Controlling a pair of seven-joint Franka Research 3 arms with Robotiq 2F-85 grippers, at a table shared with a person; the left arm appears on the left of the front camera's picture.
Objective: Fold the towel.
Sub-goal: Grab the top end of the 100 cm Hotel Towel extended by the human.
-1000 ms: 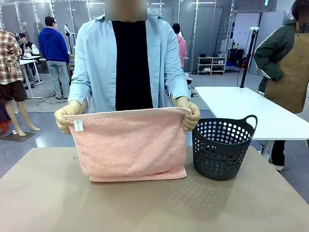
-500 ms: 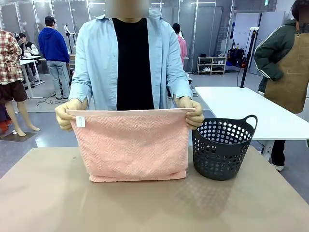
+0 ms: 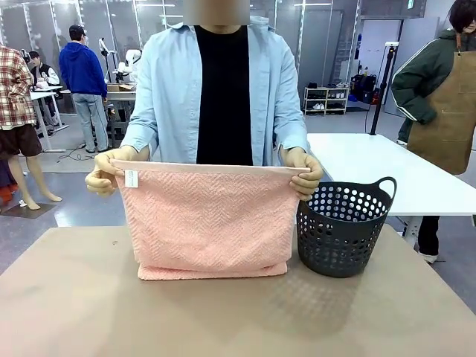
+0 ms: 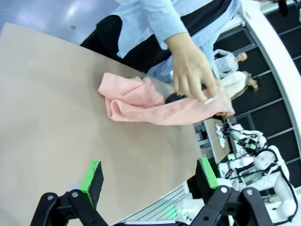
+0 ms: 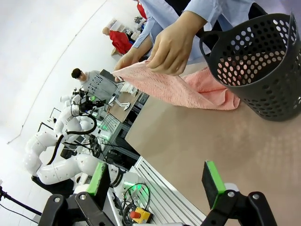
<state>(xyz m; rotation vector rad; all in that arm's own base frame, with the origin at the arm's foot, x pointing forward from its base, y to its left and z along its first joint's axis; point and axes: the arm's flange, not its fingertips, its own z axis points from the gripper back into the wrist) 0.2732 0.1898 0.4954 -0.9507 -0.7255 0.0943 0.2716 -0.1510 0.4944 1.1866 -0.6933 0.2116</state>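
Centrally, pink herringbone terry towel [image 3: 204,223], white tag, hangs flat from a person's hands [image 3: 104,175], bunched bottom resting on tan table [image 3: 238,316] just beside round perforated basket [image 3: 342,234]; left gripper [image 4: 150,172] and right gripper [image 5: 155,180] jaws spread, empty.

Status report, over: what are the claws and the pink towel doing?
Left gripper open, empty. Right gripper open, empty. Towel held up by person's hands, lower edge bunched on table. Basket close beside towel.
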